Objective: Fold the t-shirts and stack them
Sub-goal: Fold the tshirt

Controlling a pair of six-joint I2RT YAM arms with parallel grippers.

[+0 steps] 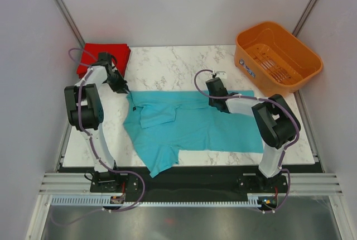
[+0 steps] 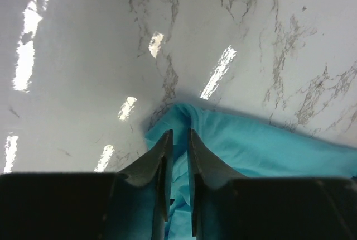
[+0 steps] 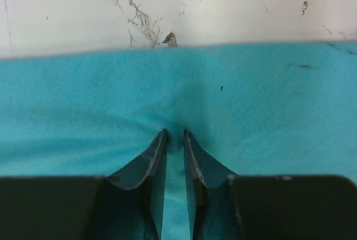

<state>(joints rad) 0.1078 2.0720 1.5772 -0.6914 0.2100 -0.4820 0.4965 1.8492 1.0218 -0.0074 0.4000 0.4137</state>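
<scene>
Nearest the arm bases, the teal t-shirt (image 1: pixel 195 131) lies spread across the marble table (image 1: pixel 167 64). One loose flap at its near-left reaches the table's near edge, and a smaller fold lies over its left half.

The left gripper (image 1: pixel 129 92) sits at the shirt's far-left corner. In the left wrist view its fingers (image 2: pixel 163 156) are drawn almost together with teal cloth between them, and the corner is bunched into a small peak just past the tips, but it is opening, not clamped on the cloth.

The right gripper (image 1: pixel 213 101) rests on the shirt's far edge, right of the middle. Its fingers (image 3: pixel 156 159) are likewise close together, and the cloth puckers into dark creases at the tips (the fingers are opening, having let go of the fabric). Just beyond them the shirt's edge runs straight, with bare marble past it.

Farther back, the red t-shirt (image 1: pixel 106 54) lies folded at the far-left corner, well apart from the teal one. An orange basket (image 1: pixel 262 68) stands at the far right.
</scene>
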